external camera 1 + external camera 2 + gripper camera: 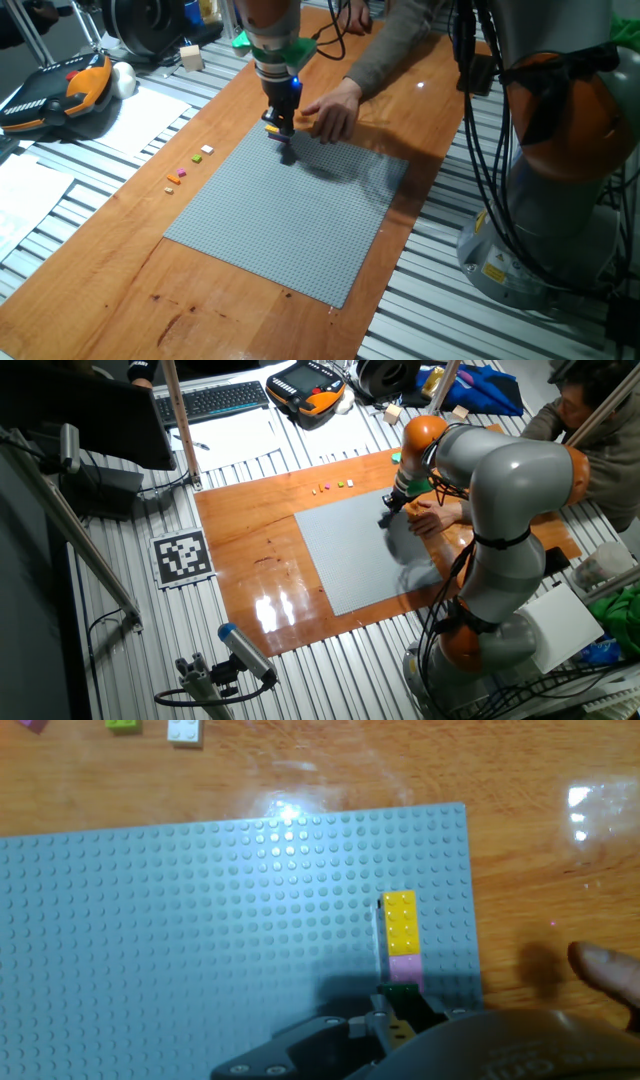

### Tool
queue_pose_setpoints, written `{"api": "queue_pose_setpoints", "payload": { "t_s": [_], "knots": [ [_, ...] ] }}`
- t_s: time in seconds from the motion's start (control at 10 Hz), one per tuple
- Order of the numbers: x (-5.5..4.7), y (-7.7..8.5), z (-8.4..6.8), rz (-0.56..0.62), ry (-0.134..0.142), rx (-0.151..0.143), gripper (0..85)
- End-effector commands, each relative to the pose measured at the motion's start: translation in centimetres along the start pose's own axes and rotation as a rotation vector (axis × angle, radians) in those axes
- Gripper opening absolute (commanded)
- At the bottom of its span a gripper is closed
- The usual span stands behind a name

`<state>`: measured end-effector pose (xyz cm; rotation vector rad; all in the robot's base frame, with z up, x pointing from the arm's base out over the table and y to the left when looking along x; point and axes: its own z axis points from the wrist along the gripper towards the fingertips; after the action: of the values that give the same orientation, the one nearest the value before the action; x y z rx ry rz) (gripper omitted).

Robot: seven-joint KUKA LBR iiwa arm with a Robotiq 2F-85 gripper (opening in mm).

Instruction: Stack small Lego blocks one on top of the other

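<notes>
In the hand view a yellow brick (pixel 400 923), a pink-purple brick (pixel 405 967) and a dark green brick (pixel 403 990) sit in a row near the right edge of the grey baseplate (pixel 200 940). My gripper (pixel 388 1012) is right at the green brick, low over the plate. Its fingertips are in shadow, so I cannot tell whether they grip it. In one fixed view the gripper (pixel 287 148) is at the plate's far edge, with yellow (pixel 272 128) beside it. The other fixed view also shows the gripper (pixel 387 517). Loose green (pixel 123 725), white (pixel 185 730) and purple (pixel 33 724) bricks lie on the wood.
A person's hand (pixel 330 110) rests on the wood just right of the gripper, and a fingertip (pixel 610 972) shows in the hand view. Several loose bricks (pixel 190 165) lie left of the baseplate (pixel 290 215). A controller (pixel 60 95) and papers lie on the slatted table at the left.
</notes>
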<state>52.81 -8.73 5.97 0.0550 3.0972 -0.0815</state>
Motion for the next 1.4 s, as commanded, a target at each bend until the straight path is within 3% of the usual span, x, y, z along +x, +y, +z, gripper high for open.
{"api": "queue_pose_setpoints", "payload": {
  "t_s": [0.0, 0.7, 1.3],
  "knots": [
    [-0.10, 0.02, -0.03, 0.000, 0.000, 0.000, 0.0],
    [-0.71, -0.01, 0.48, -0.008, -0.002, -0.003, 0.0],
    [-0.30, -0.45, 0.49, -0.012, 0.003, -0.010, 0.0]
  ]
}}
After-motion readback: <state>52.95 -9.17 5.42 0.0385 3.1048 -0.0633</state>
